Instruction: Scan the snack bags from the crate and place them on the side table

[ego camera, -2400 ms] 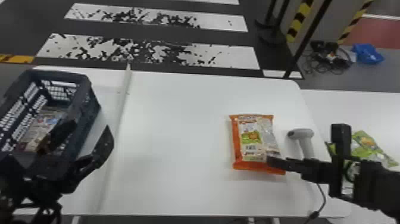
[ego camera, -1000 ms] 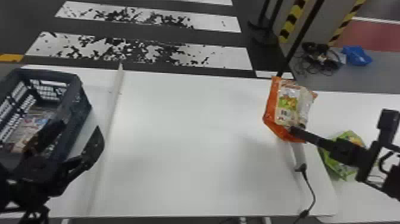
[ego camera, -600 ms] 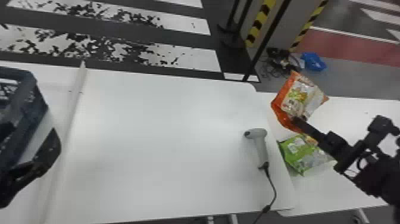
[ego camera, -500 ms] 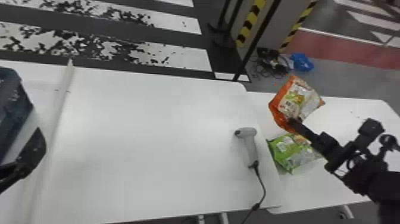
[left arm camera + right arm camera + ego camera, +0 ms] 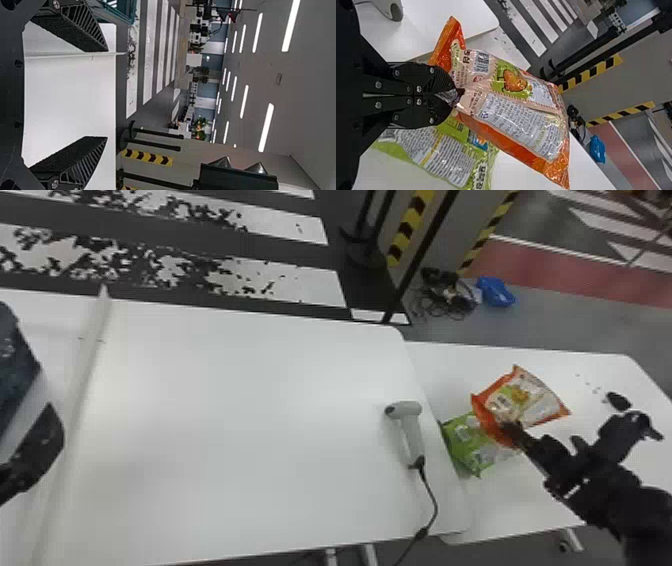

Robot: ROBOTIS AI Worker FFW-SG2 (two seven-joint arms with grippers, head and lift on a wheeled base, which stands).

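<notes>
In the head view my right gripper [image 5: 512, 430] is over the side table [image 5: 555, 510], shut on the lower edge of an orange snack bag [image 5: 530, 397]. The right wrist view shows the right gripper [image 5: 451, 95] pinching the orange bag [image 5: 514, 107] by one end. A green snack bag [image 5: 472, 442] lies on the side table, partly behind the orange one. My left gripper [image 5: 30, 455] is at the head view's left edge, beside the crate [image 5: 12, 365]; in the left wrist view the left gripper [image 5: 97, 95] has its fingers wide apart with nothing between them.
A grey scanner [image 5: 411, 430] lies on the main table [image 5: 240, 430] near its right edge, its cable running off the front. A raised white strip [image 5: 82, 390] crosses the main table on the left. Poles and a striped pillar [image 5: 430, 240] stand behind the tables.
My right gripper has lifted the orange bag off the main table and carried it rightward past the scanner to above the side table. The head view has turned right.
</notes>
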